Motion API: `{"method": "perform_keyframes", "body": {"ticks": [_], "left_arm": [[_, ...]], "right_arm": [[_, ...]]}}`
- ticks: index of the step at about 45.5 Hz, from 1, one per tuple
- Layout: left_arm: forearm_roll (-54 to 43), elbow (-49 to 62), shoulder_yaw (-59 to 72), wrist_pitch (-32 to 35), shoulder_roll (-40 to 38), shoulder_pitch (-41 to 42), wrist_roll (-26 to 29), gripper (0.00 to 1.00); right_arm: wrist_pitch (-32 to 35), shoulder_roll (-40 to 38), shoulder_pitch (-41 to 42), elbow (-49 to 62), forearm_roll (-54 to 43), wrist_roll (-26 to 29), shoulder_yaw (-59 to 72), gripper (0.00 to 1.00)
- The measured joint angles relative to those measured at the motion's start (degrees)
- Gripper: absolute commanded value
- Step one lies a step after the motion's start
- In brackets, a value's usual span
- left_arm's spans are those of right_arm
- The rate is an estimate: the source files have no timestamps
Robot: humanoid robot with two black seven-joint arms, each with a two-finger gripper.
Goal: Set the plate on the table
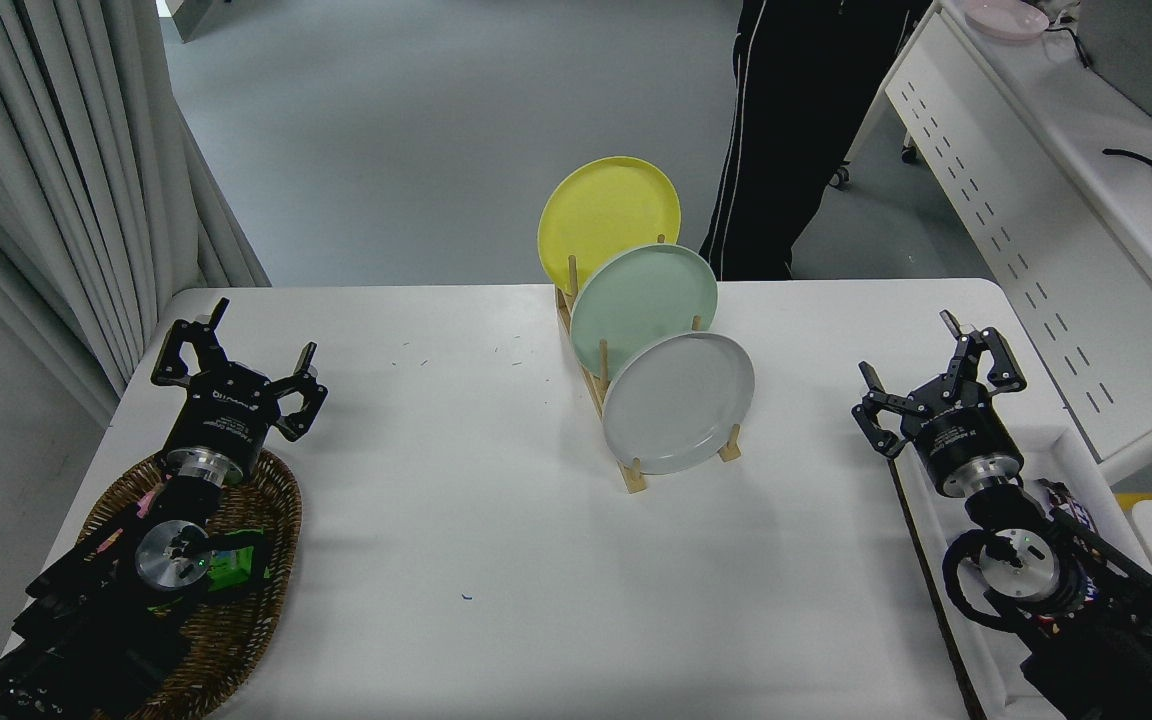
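Note:
The light grey plate (678, 402) stands on edge in the front slot of a wooden rack (633, 470) at the middle of the white table (496, 560). My right gripper (926, 375) is open and empty, well to the right of the plate, near the table's right edge. My left gripper (236, 345) is open and empty, parked at the left over the table.
A mint green plate (642, 300) and a yellow plate (607, 212) stand behind the grey one in the same rack. A wicker basket (236, 590) lies under my left arm. A person in black trousers (786, 140) stands at the far side. A white perforated desk (1026, 230) is at the right.

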State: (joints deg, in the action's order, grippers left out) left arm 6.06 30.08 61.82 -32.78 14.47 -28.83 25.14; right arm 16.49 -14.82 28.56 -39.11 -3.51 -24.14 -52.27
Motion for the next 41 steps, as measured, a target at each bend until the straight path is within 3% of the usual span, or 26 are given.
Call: {"method": "perform_keyframes", "body": {"ticks": [41], "left_arm": [[-0.07,-0.02,0.06,-0.01,-0.02,0.00,0.00,1.00]], "right_arm": [[-2.65,0.23,0.66,0.42,0.00,0.20,0.60,1.00]]}}
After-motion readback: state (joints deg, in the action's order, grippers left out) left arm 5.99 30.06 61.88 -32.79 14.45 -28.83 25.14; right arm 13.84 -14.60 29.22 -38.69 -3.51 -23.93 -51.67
